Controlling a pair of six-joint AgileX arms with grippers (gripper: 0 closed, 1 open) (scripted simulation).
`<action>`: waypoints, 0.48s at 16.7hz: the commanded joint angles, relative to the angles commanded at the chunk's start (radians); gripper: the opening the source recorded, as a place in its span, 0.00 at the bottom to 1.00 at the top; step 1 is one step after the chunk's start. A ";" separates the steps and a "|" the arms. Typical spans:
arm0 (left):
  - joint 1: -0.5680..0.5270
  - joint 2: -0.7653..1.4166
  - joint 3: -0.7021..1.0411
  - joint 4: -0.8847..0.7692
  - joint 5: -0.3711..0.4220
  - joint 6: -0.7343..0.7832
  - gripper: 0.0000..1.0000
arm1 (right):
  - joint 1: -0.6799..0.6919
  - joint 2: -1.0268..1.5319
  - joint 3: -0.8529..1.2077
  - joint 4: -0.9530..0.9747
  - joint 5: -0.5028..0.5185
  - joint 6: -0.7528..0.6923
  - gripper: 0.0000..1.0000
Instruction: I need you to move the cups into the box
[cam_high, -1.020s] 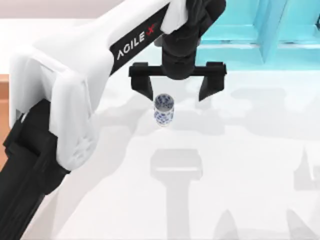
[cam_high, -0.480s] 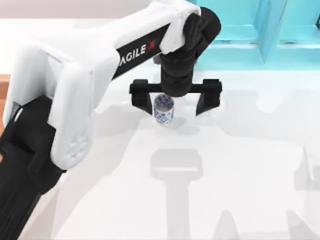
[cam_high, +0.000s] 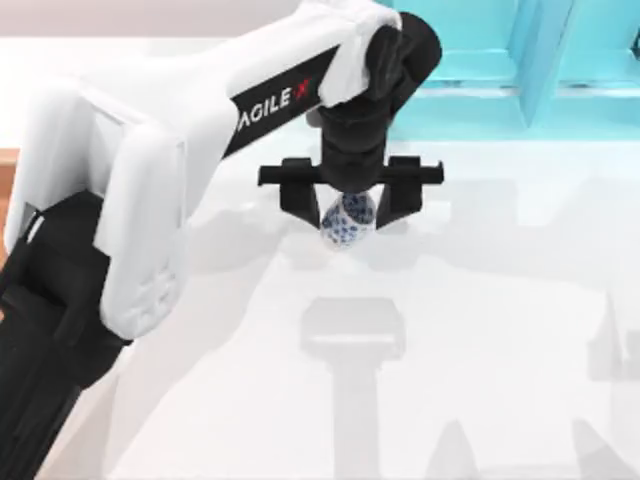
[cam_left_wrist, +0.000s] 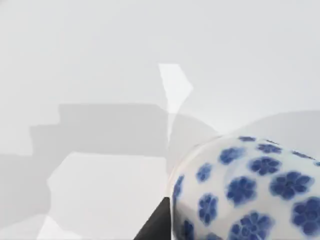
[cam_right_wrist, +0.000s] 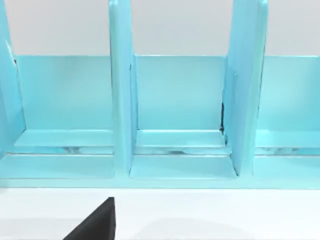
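Note:
A small white cup with blue flowers (cam_high: 347, 218) stands on the white table, a little right of the middle and toward the back. My left gripper (cam_high: 348, 205) reaches down over it, one black finger on each side, shut on the cup. Up close in the left wrist view, the cup (cam_left_wrist: 250, 190) sits beside one black finger (cam_left_wrist: 156, 226). A sliver of the box (cam_high: 7, 190), orange-brown, shows at the table's left edge behind my left arm. A dark part of my right gripper (cam_right_wrist: 95, 224) faces the turquoise shelf.
A turquoise shelf unit (cam_high: 520, 60) with upright dividers (cam_right_wrist: 121, 100) runs along the back right of the table. My left arm's white and black links (cam_high: 120, 250) cover the left side of the table. White tabletop (cam_high: 480, 350) lies open at the front and right.
My left gripper's fingers have drawn in from wide apart to press on the cup. The cup has shifted slightly to the right between them.

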 joint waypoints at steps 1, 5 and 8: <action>0.000 0.000 0.000 0.000 0.000 0.000 0.40 | 0.000 0.000 0.000 0.000 0.000 0.000 1.00; 0.000 0.000 0.000 0.000 0.000 0.000 0.10 | 0.000 0.000 0.000 0.000 0.000 0.000 1.00; 0.000 0.000 0.000 0.000 0.000 0.000 0.00 | 0.000 0.000 0.000 0.000 0.000 0.000 1.00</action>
